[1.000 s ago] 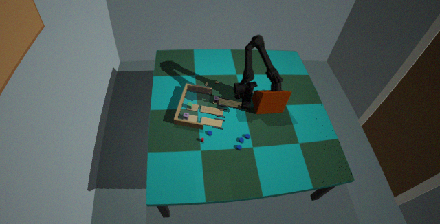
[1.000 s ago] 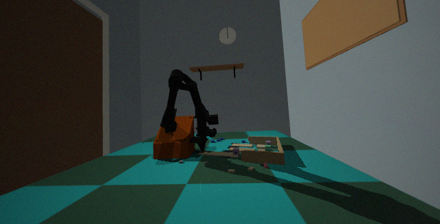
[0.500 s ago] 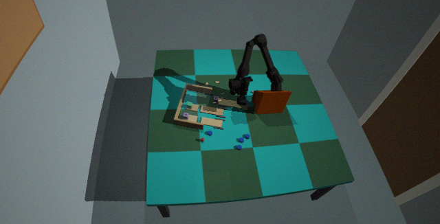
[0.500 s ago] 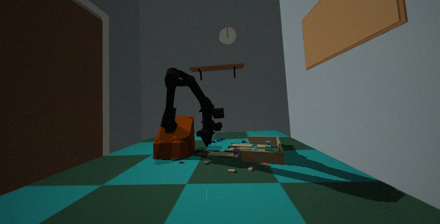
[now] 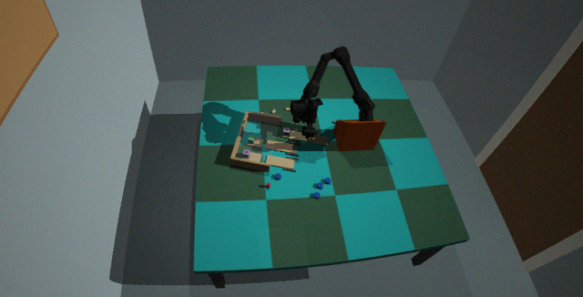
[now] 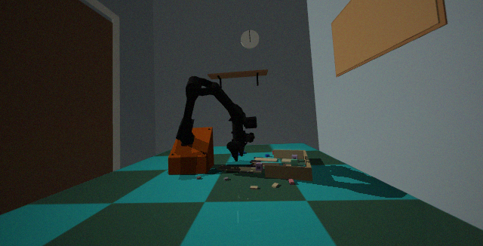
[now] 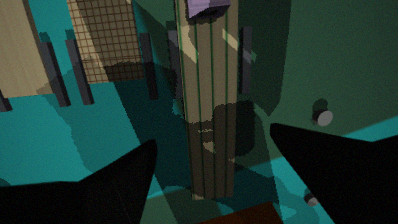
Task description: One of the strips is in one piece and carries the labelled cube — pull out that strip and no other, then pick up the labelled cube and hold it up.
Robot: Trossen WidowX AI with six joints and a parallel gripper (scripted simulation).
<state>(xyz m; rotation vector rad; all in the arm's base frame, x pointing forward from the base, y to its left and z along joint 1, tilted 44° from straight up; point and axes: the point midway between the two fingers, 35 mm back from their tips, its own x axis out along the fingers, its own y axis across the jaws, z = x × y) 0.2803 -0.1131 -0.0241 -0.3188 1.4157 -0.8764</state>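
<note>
The green-lined strip (image 5: pixel 299 137) (image 7: pixel 210 90) lies out past the open side of the wooden box (image 5: pixel 250 167) (image 6: pixel 288 171), with a purple cube (image 5: pixel 286 131) (image 6: pixel 259 167) (image 7: pixel 207 7) on its far part. The cube's label cannot be read. My gripper (image 5: pixel 309 131) (image 6: pixel 236 159) (image 7: pixel 213 136) is open and empty above the strip's near part, one finger on each side in the wrist view. The checked strip (image 5: pixel 280 146) (image 7: pixel 107 45) and the plain strip (image 5: pixel 280 162) (image 7: pixel 17 50) poke out of the box. A green cube (image 5: pixel 250 140) and another purple cube (image 5: pixel 246 153) sit inside it.
Dark upright rails (image 7: pixel 245 60) flank the strips. The orange base block (image 5: pixel 359 136) (image 6: pixel 189 164) stands near the strip's near end. Several blue discs (image 5: pixel 320 186) and a red piece (image 5: pixel 268 185) lie on one side, small tan blocks (image 6: pixel 254 187) on the other.
</note>
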